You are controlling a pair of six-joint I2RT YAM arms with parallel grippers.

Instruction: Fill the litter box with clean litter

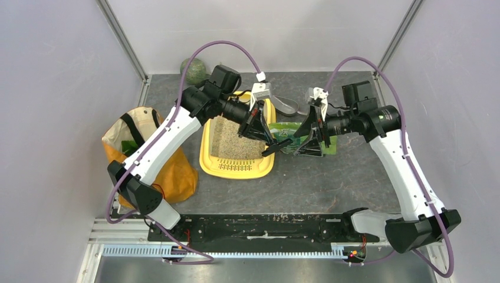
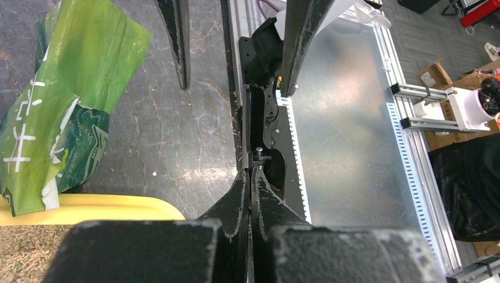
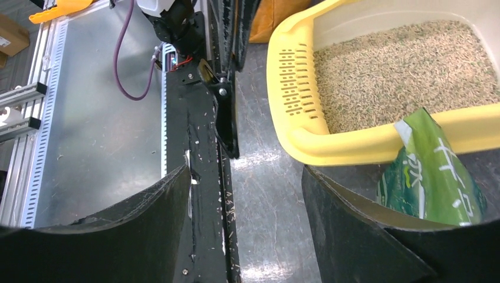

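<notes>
Litter box (image 1: 237,167) lies on the counter (image 1: 330,177) left of the middle, its long side running away from the arm bases and its slotted grille at the near end. Just to its left, and a little nearer, stands an orange bag (image 1: 177,171) with dark handles, close to the box's left rim. Litter (image 1: 233,138), beige-tan and grainy, covers the floor of the box behind the grille; the right wrist view shows it (image 3: 401,71) spread fairly level inside the yellow rim (image 3: 354,144). The left gripper (image 1: 282,143) reaches over the box's right edge, its fingers closed on a black tool with a small bolt; its own camera shows the two tips (image 2: 250,172) holding it over bare counter, with a corner of the box (image 2: 88,209) below. The right gripper (image 1: 303,138) faces it from the right, just beside the box, fingers spread with only counter showing in the gap (image 3: 246,171). Between the two grippers lies a glossy green bag (image 1: 287,127), flat on the counter to the right of the box; in the right wrist view its corner (image 3: 433,171) rests against the outside of the rim, just beside one finger. Farther back, a grey scoop (image 1: 289,105) lies beyond the box's far right corner. A round green thing (image 1: 194,71) sits at the counter's far left corner.
</notes>
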